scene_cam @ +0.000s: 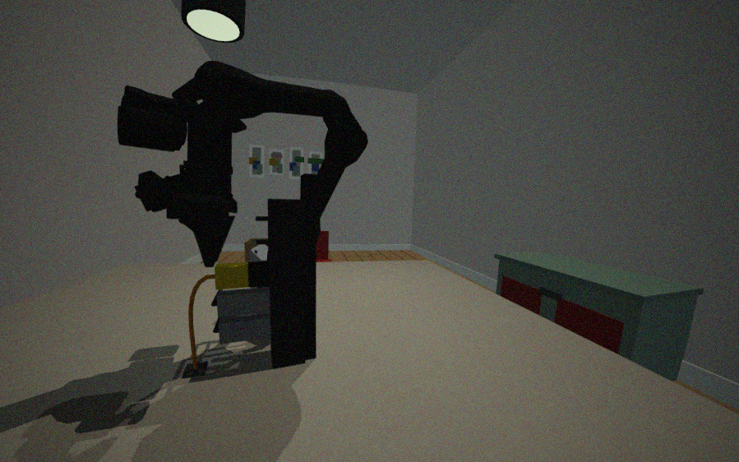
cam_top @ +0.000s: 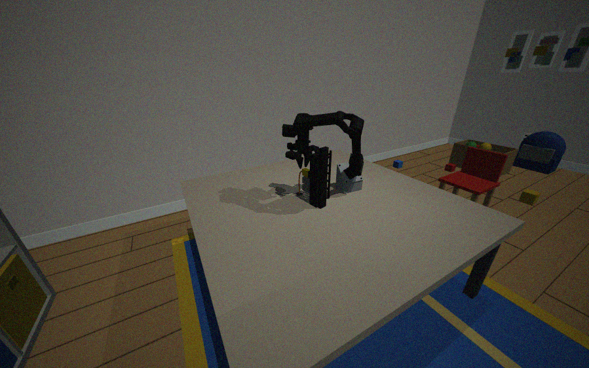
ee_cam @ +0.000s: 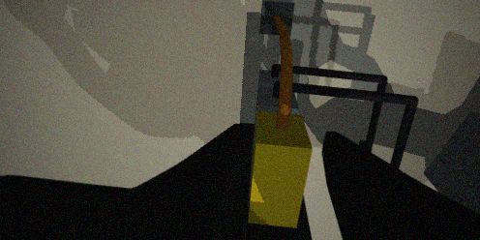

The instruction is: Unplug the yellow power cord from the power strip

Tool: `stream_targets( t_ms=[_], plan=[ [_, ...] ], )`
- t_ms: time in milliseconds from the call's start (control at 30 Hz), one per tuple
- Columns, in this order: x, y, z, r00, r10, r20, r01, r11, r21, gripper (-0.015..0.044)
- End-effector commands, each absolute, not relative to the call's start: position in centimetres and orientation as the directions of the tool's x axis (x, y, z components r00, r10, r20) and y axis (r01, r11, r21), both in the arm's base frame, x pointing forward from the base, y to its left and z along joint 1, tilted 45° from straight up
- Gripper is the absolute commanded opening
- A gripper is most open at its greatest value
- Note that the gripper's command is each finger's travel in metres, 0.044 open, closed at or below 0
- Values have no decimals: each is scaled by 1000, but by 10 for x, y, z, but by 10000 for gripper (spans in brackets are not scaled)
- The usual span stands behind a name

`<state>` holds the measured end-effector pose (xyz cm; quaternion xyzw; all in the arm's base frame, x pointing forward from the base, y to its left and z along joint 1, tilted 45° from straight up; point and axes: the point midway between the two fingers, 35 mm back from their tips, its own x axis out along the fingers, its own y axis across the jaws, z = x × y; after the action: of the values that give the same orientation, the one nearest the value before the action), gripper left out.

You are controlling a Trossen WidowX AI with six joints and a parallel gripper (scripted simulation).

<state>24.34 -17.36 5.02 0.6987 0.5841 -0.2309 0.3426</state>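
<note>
No readable text, label, brand, number or sign appeared in any view; the wall pictures at upper right held only coloured blocks.

Top view high and far, looking down across my counter (cam_top: 379, 255), exterior view low and near beside my arm, wrist view close between my fingers, all sharing the yellow plug (ee_cam: 279, 172).
</note>
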Motion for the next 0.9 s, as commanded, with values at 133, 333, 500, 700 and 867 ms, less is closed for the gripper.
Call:
stream_targets(
  t_ms=[133, 333, 500, 700, 867],
  plan=[
    [242, -160, 58, 207, 667, -716, 976, -87, 201, 160],
    [242, -159, 60, 207, 667, -716, 976, -87, 201, 160],
    [242, -157, 58, 207, 667, -716, 976, -87, 201, 160],
    [244, -151, 52, 207, 667, -716, 976, -87, 201, 160],
    [244, -151, 51, 207, 667, -716, 976, -87, 201, 160]
  ],
)
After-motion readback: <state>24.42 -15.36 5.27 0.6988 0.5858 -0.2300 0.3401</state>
